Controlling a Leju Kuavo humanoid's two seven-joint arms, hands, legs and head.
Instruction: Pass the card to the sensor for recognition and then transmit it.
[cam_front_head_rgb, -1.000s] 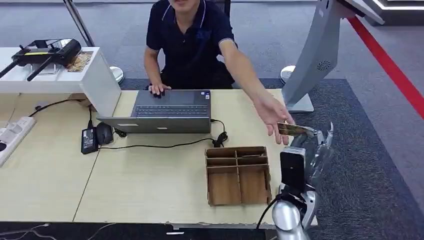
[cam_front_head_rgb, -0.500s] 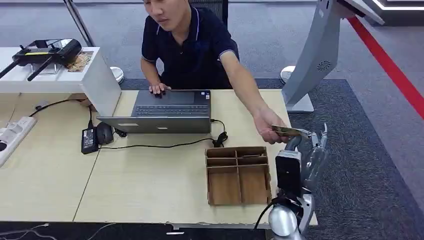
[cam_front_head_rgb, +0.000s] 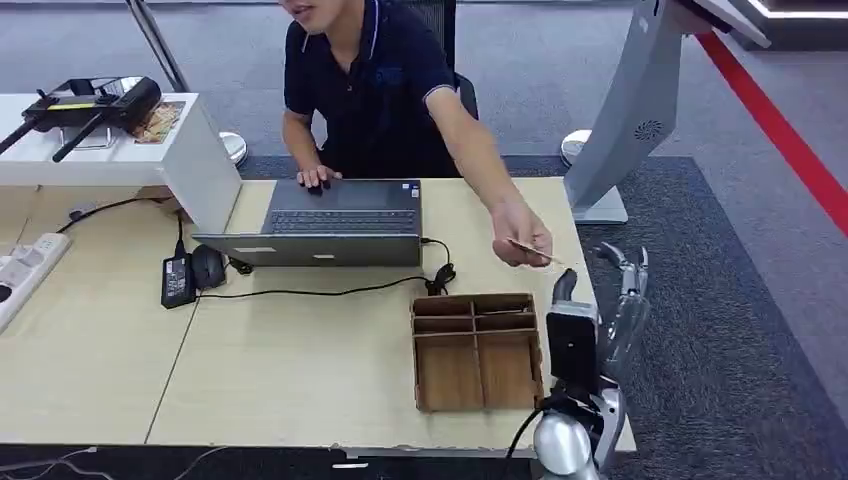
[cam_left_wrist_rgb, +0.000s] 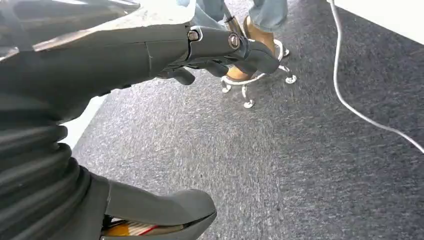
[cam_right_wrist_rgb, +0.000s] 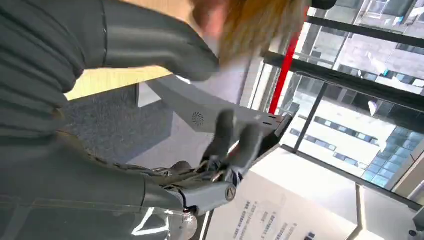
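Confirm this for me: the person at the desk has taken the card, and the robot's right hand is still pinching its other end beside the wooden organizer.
Not quite. The head view shows the card held only by the person's hand. The robot's right hand holds nothing, its fingers apart, clear of the card, beside the wooden organizer. The rest stands: the person has taken the card.

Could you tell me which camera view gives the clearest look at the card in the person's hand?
The head view: the card sits pinched in the person's hand above the table's far right corner, apart from the robot's right hand. The right wrist view gives just an orange-brown blur there; the left wrist view faces carpet.
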